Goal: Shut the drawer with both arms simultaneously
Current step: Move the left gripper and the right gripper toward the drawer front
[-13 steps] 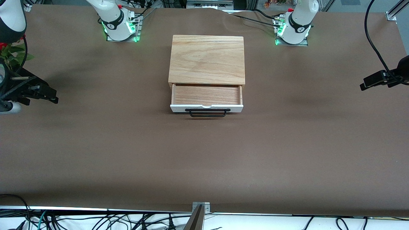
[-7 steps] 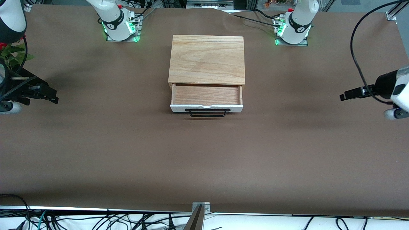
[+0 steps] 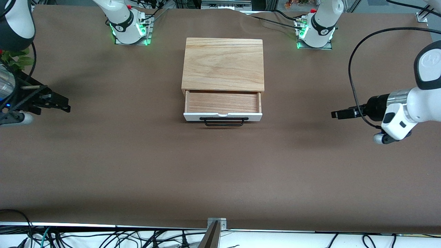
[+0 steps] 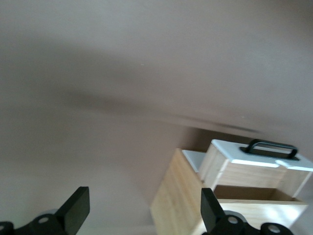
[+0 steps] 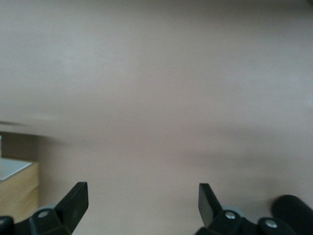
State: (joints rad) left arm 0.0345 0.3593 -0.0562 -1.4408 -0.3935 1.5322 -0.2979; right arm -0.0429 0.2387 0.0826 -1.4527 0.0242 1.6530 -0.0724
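Note:
The drawer (image 3: 222, 106) is pulled out of its light-wood box (image 3: 223, 64) at mid-table; its white front panel and black wire handle (image 3: 223, 122) face the front camera. The tray looks empty. My left gripper (image 3: 339, 113) is open over the bare brown table toward the left arm's end, well apart from the drawer. In the left wrist view it (image 4: 144, 208) points at the box (image 4: 178, 205) and the drawer (image 4: 244, 169). My right gripper (image 3: 62, 105) is open over the table toward the right arm's end; in the right wrist view it (image 5: 142, 200) shows only a corner of the box (image 5: 17, 188).
Both green-lit arm bases (image 3: 130, 29) (image 3: 315, 32) stand at the table's edge farthest from the front camera. A black cable (image 3: 355, 69) loops off the left arm. A green plant (image 3: 17, 60) sits at the right arm's end. A metal bracket (image 3: 216, 224) marks the near edge.
The left gripper has come in from the table's end toward the drawer, and more of its arm now shows. The right gripper has shifted slightly toward the drawer. The drawer has not moved.

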